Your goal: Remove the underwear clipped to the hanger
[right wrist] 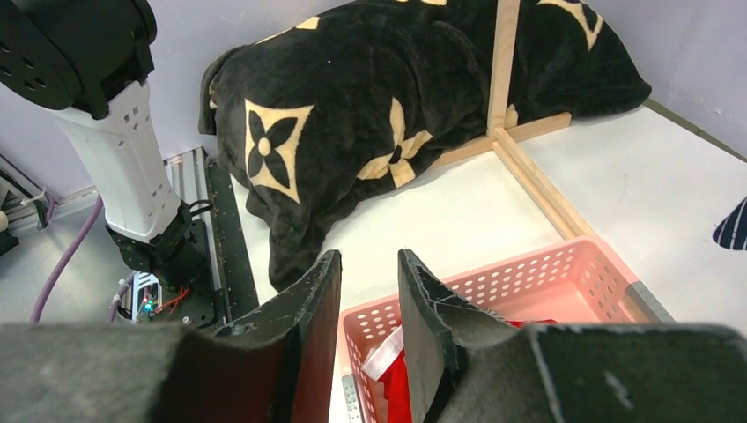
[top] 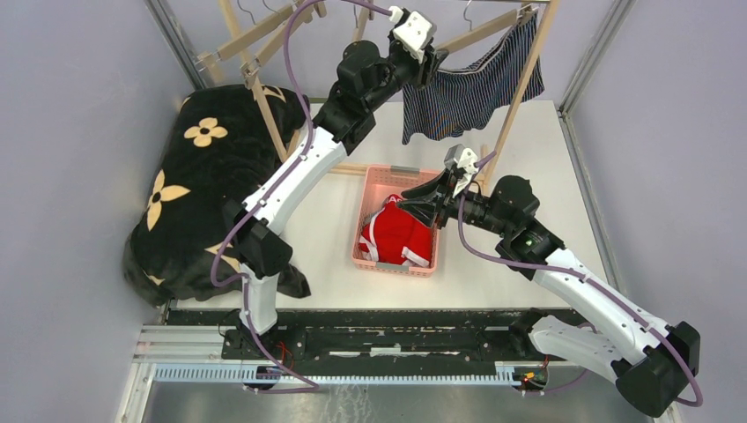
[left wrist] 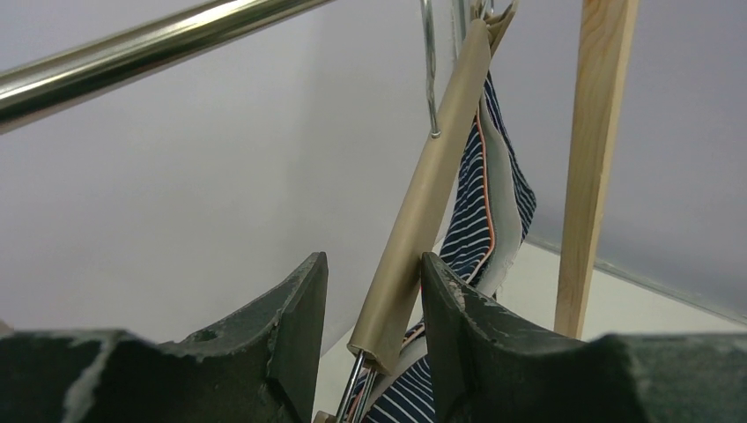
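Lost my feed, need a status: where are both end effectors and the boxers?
Left end effector open, straddling end of wooden hanger. Striped boxers clipped on. Right end effector open, empty, over pink basket holding red briefs. Nothing blocking.

R gripper [right wrist: 368, 264] above pink basket [right wrist: 537, 280], table beyond.
Gripper sat bottom ctr, jaws apart w/ nothing between. Basket at lower right held red briefs [right wrist: 396, 397] w/ white waistband. Black blanket [right wrist: 370, 97] w/ tan flowers filled top ctr, wooden rack frame [right wrist: 536, 183] crossing it. L arm [right wrist: 123, 167] stood upper left; dark blue striped cloth [right wrist: 733, 227] showed at right edge.
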